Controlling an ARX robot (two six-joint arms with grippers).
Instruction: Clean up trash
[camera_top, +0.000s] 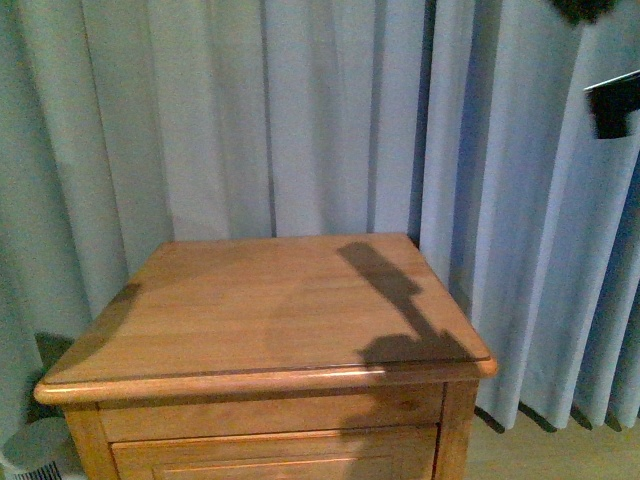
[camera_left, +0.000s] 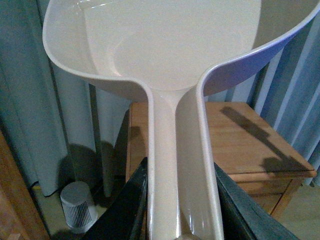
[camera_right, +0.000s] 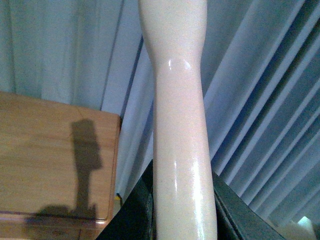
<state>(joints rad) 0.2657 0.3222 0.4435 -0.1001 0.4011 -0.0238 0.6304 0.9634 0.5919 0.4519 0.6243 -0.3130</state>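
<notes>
In the left wrist view my left gripper (camera_left: 181, 205) is shut on the long handle of the beige dustpan (camera_left: 165, 45). Its dark fingers (camera_left: 131, 202) press both sides of the handle. The wide scoop is held up in the air in front of the curtain, and the part of its inside that shows holds nothing. My right gripper (camera_right: 182, 202) is shut on the smooth beige brush handle (camera_right: 177, 100), which stands off the right side of the wooden cabinet. The brush head is out of view. The trash shows in no view.
The wooden cabinet (camera_top: 270, 300) has a flat top crossed by an arm-shaped shadow, with a drawer front below. Blue-grey curtains (camera_top: 300, 110) hang close behind and beside it. A small grey ribbed canister (camera_left: 78, 206) stands on the floor at its left. Dark parts (camera_top: 612, 105) poke in at the front view's upper right.
</notes>
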